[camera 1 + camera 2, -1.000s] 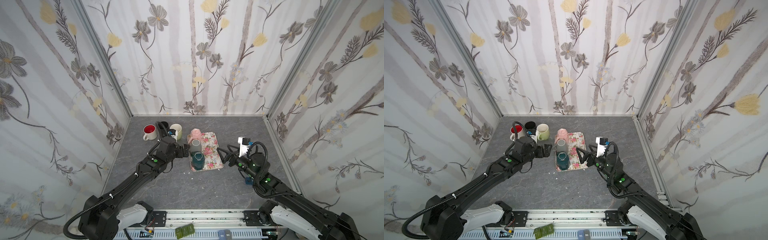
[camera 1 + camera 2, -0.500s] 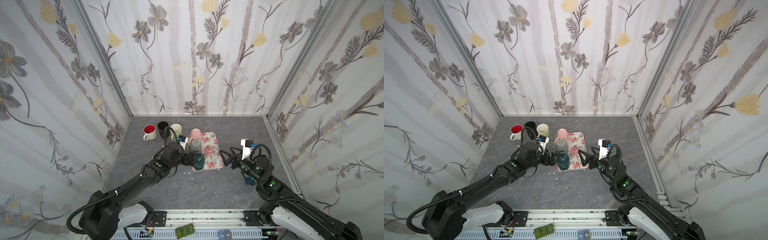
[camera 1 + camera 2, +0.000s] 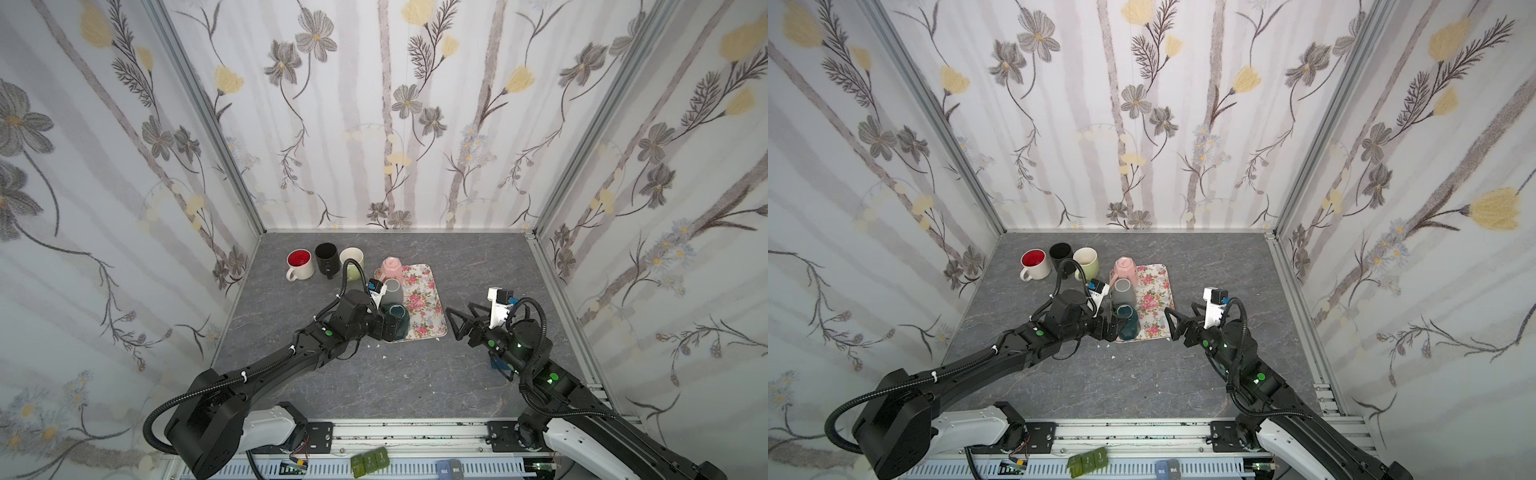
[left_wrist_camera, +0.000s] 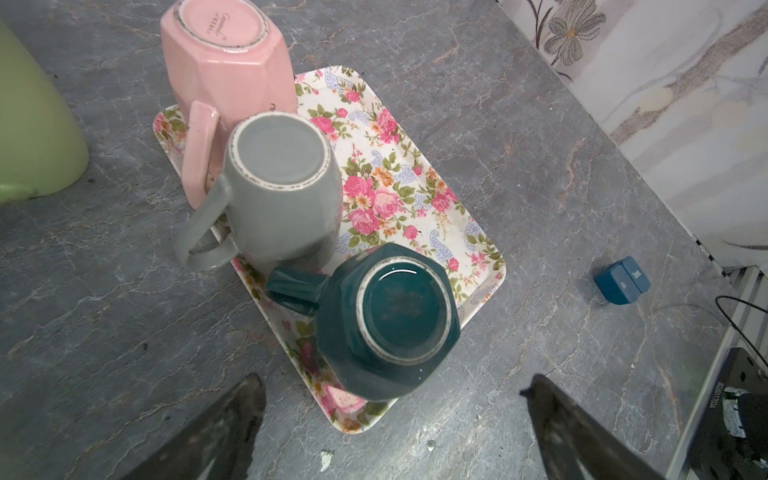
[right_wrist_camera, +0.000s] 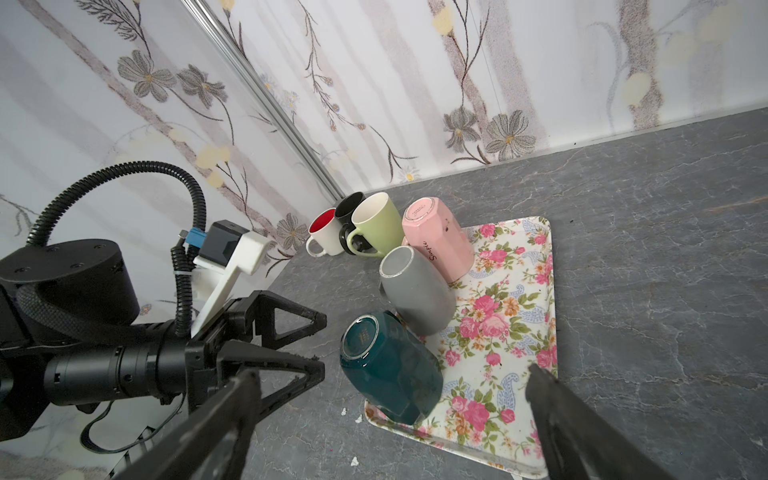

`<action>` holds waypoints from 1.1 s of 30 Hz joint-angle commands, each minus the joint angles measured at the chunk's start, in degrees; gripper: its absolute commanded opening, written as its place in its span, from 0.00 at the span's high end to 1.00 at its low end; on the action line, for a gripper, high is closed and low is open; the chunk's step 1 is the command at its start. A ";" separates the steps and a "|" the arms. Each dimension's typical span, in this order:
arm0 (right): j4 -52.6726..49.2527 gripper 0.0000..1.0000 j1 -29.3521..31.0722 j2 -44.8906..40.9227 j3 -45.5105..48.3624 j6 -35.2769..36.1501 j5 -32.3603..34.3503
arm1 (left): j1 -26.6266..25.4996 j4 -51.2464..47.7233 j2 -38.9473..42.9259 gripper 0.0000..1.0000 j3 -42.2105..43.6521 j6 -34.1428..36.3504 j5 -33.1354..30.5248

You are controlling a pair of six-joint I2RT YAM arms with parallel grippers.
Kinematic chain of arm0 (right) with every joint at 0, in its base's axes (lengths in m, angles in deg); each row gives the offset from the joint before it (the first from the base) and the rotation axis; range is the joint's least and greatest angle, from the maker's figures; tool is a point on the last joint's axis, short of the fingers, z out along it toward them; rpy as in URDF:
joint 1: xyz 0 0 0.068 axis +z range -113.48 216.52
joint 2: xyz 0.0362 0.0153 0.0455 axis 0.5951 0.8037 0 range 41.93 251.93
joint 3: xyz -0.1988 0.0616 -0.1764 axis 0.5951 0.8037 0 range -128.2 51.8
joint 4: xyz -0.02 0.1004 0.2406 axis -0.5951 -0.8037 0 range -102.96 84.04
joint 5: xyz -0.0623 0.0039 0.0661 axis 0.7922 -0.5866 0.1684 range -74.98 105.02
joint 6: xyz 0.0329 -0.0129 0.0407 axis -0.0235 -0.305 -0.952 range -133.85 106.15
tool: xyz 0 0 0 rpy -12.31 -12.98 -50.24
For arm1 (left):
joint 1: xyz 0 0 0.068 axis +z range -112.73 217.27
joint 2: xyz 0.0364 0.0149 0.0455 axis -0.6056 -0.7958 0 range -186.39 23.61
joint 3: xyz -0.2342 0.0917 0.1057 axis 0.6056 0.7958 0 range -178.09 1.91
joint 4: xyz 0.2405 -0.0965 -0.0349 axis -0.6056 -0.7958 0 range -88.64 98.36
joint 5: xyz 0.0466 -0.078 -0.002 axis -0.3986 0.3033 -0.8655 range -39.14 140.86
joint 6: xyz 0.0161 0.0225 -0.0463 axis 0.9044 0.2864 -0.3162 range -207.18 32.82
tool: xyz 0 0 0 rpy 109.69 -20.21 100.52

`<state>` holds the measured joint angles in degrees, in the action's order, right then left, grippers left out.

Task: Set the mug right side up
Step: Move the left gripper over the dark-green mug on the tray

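Three mugs stand upside down on the floral tray [image 3: 424, 299] [image 4: 395, 174]: a pink one [image 4: 224, 62], a grey one [image 4: 282, 195] and a dark teal one [image 3: 401, 322] [image 3: 1128, 320] [image 4: 403, 316] [image 5: 390, 365] at the tray's near left corner. My left gripper [image 3: 384, 326] [image 3: 1111, 326] [image 4: 395, 388] [image 5: 321, 345] is open, its tips just short of the teal mug's side, touching nothing. Off the tray's right edge, my right gripper [image 3: 455, 322] [image 3: 1173, 322] [image 5: 392, 376] is open and empty, pointing at the teal mug.
Upright at the back left stand a white mug with a red inside [image 3: 300, 264], a black mug [image 3: 326, 257] and a green mug [image 3: 353, 262]. A small blue block [image 4: 622, 280] lies by the right wall under the right arm. White crumbs [image 3: 376, 345] dot the floor before the tray.
My left gripper has swung from near the upright mugs toward the front, up to the teal mug. The right gripper has drawn back slightly from the tray. Both stayed open.
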<state>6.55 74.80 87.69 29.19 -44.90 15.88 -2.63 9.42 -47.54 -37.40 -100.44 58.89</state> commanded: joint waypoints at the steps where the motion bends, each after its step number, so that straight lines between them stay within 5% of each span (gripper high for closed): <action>1: -0.21 0.00 -0.04 0.01 -0.39 0.38 1.25 | -0.86 -1.03 -0.37 0.00 0.22 0.86 -5.02; 12: -0.04 0.00 0.01 1.13 -0.77 0.56 1.25 | -1.94 -1.22 -5.50 0.00 -2.32 0.35 -13.02; 33: -1.37 0.00 -0.12 -0.31 0.63 0.29 2.15 | -2.99 -3.04 -17.52 0.00 -12.74 -0.02 -13.39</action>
<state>4.58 74.67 87.67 29.63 -44.85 16.97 -5.45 6.77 -64.31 -48.88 -100.79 47.39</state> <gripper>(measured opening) 0.996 0.997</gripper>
